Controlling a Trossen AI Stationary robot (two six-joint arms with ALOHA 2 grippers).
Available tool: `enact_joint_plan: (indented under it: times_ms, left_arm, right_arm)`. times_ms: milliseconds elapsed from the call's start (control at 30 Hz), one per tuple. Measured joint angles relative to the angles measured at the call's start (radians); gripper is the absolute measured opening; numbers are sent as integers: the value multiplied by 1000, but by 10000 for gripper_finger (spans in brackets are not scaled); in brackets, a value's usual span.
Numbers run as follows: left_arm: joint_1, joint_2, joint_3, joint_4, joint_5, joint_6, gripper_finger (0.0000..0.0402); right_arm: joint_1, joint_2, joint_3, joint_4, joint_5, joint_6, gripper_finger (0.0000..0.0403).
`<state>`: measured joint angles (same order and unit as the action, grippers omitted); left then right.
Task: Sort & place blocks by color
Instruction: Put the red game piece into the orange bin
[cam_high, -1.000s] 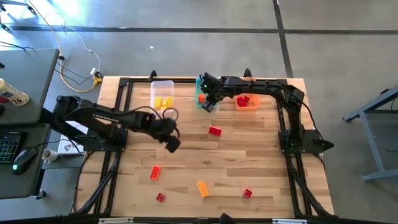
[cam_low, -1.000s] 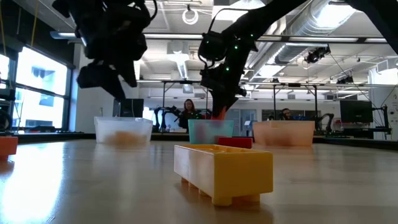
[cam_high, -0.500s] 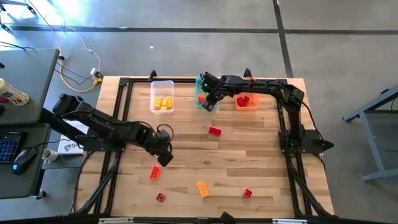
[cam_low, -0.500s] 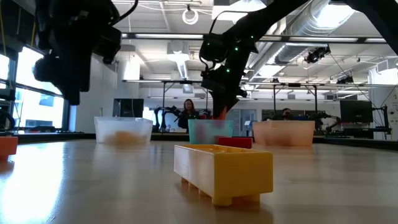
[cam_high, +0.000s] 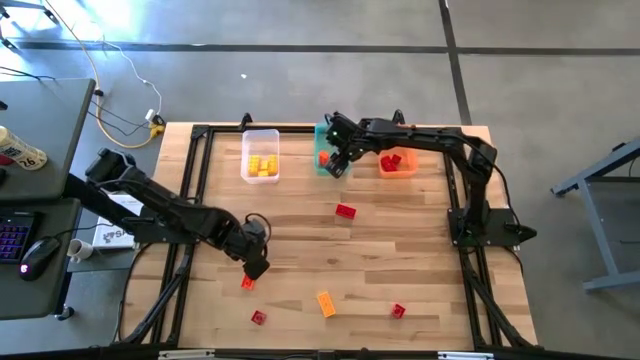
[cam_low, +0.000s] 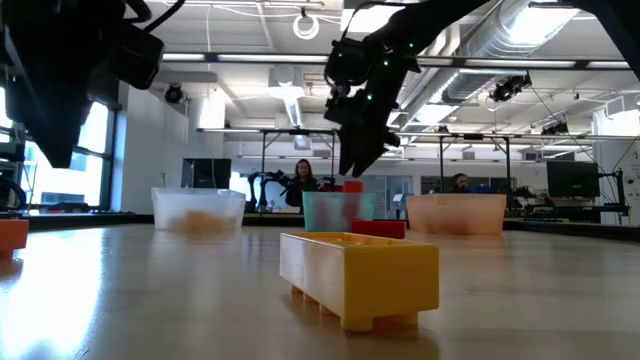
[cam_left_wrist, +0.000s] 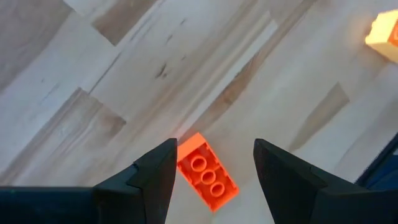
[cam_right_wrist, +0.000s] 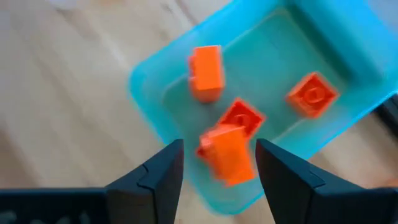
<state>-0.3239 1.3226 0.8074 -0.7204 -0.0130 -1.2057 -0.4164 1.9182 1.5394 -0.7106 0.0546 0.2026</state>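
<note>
— High view, entries?
— Left gripper (cam_high: 256, 267) hung over an orange brick (cam_high: 247, 283) near the table's (cam_high: 420, 260) front edge; right gripper (cam_high: 339, 165) above the teal bin (cam_high: 322, 150) at the back edge.
— Left wrist view?
— Fingers spread, orange brick (cam_left_wrist: 208, 180) lying between them on the wood.
— Right wrist view?
— Fingers apart, empty; four orange blocks (cam_right_wrist: 227, 152) inside the teal bin (cam_right_wrist: 149, 93).

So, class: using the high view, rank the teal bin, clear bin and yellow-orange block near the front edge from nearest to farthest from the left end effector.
1. Yellow-orange block, toward the front edge, right of the left end effector.
2. Clear bin, at the far edge.
3. Teal bin, farther right, under the right end effector.
</note>
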Motion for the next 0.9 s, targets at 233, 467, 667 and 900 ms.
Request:
enact_joint_plan:
  times_ms: [233,467,667,900]
  left_arm:
    - [-34,-2,0,-56,-25,-22,200]
    - [-28,-2,0,-121,-63,11,200]
    - [-2,-2,0,-129,-82,89,200]
    - [35,-1,0,-124,-103,203,200]
  right_arm:
    - [26,-50,0,-34,-161,107,185]
    - [121,-74,0,-127,-187,161,185]
    - [221,-74,0,-173,-171,185,185]
    - [321,-73,0,-237,-136,219,185]
